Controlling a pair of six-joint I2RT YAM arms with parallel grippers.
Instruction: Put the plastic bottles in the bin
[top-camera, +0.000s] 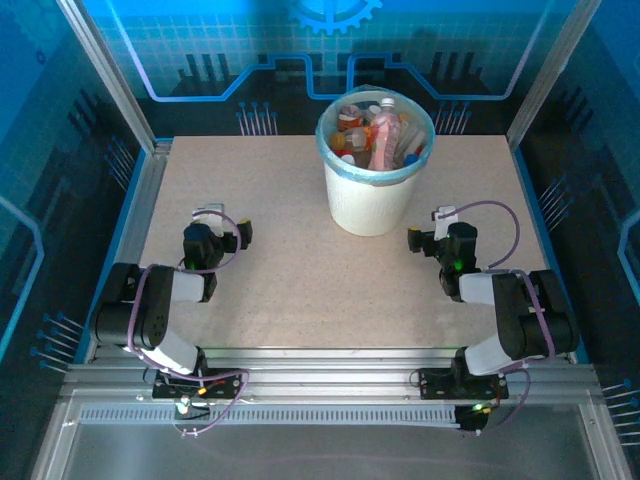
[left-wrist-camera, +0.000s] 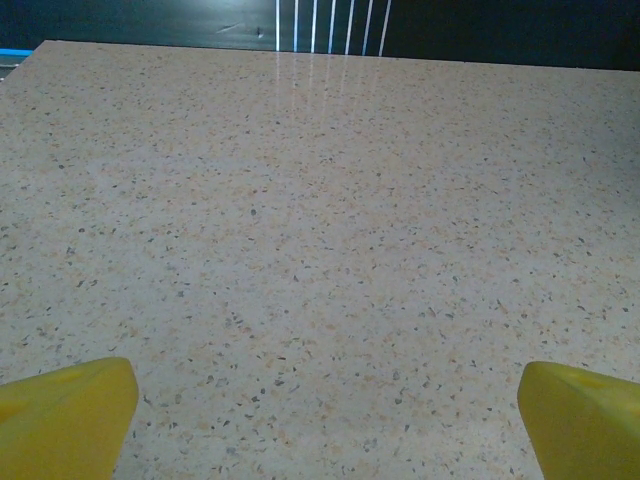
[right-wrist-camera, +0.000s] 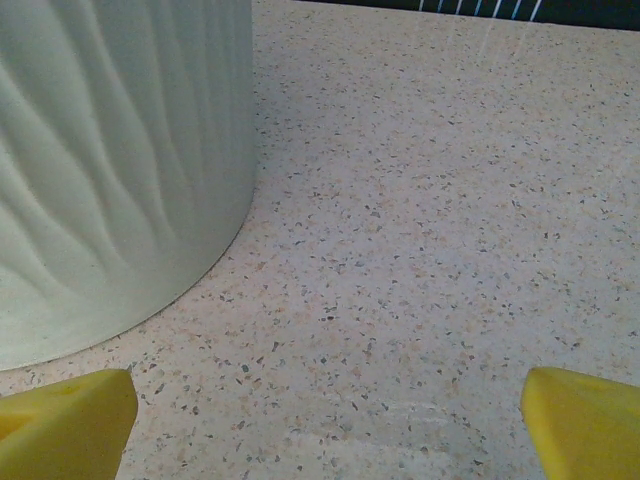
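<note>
The bin (top-camera: 368, 200), a round white bucket with a light blue bag over its rim, stands at the back middle of the table. Several plastic bottles (top-camera: 382, 135), clear, orange and pink, fill it to the rim. My left gripper (top-camera: 222, 232) is open and low at the left, well clear of the bin, with bare table between its yellow fingertips (left-wrist-camera: 70, 415). My right gripper (top-camera: 432, 234) is open just right of the bin, nothing between its yellow fingertips (right-wrist-camera: 65, 420). The bin's ribbed white wall (right-wrist-camera: 110, 160) rises at the left in the right wrist view.
The speckled beige table (top-camera: 280, 290) lies between the two arms. Metal frame posts (top-camera: 105, 75) and blue panels stand round the table. A rail (top-camera: 330, 365) runs along the near edge by the arm bases.
</note>
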